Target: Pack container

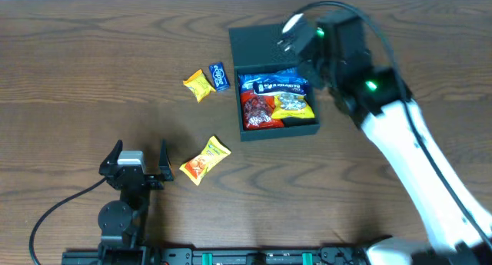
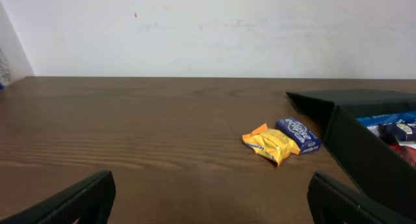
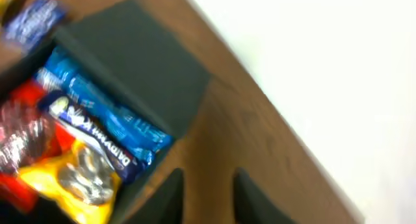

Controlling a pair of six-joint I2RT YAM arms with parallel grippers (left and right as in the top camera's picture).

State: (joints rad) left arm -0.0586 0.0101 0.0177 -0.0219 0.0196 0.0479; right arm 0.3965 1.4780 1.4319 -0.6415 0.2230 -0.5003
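- The container (image 1: 280,131) is seen on the far half of the table (image 1: 77,73), right of centre; its lid (image 1: 257,44) is folded open and lies tilted behind it.
- Inside it, a blue wrapper (image 1: 273,84) is laid along the far wall; a red wrapper (image 1: 257,111) and a yellow wrapper (image 1: 296,105) are packed side by side in front of it.
- The right gripper (image 3: 208,180) is held above the container's far right corner; the wrist view is blurred, but its jaws appear slightly parted, with only bare wood seen between them.
- The left gripper (image 1: 140,151) is parked near the front left edge; its jaws are spread wide and nothing is gripped.
- A yellow snack (image 1: 197,85) and a small blue snack (image 1: 220,76) are seen touching each other just left of the container.
- An orange-yellow snack (image 1: 204,160) lies just right of the left gripper.
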